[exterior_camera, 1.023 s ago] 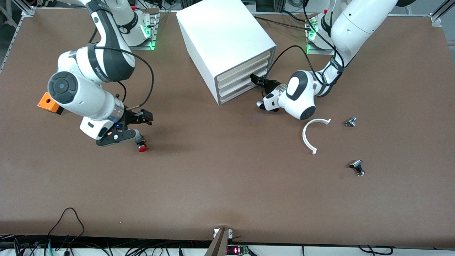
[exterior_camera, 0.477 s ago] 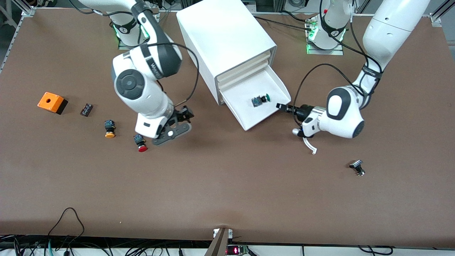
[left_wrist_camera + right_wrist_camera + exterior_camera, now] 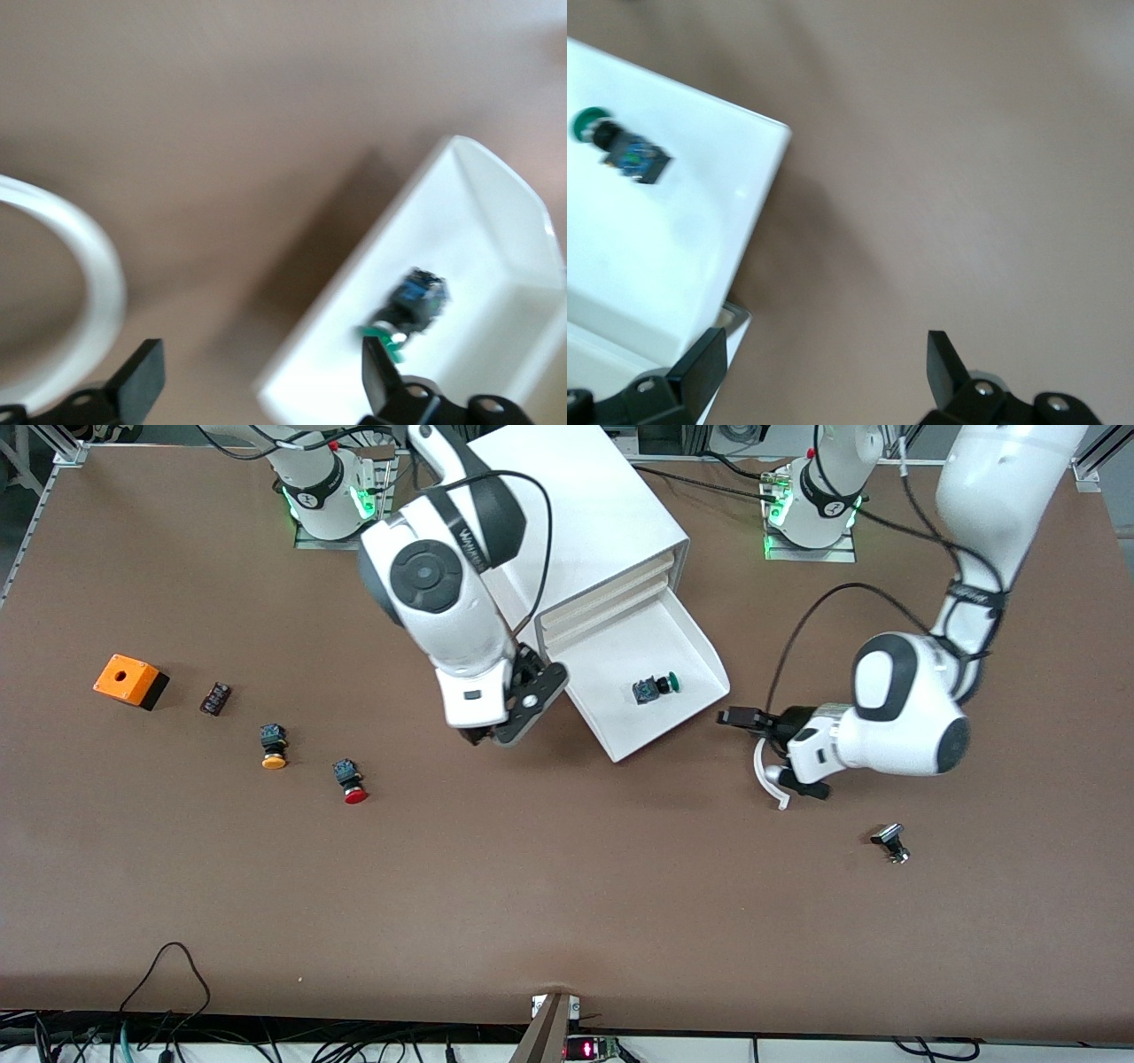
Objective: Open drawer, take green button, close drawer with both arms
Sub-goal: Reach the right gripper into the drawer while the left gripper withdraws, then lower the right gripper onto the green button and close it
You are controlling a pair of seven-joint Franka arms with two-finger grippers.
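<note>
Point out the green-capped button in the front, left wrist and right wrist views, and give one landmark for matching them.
Front view: the green button lies in the open bottom drawer.
Left wrist view: the button lies on the tray floor, just ahead of the left gripper.
Right wrist view: the button lies on the tray floor, green cap toward the picture's edge.
Shared landmark: the drawer's white tray.

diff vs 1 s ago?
The left pincer pulled the bottom drawer out, let go and backed off, open, baring the green button. The right pincer, open, swung from the red button to beside the drawer. The cabinet and both table buttons stayed put.
</note>
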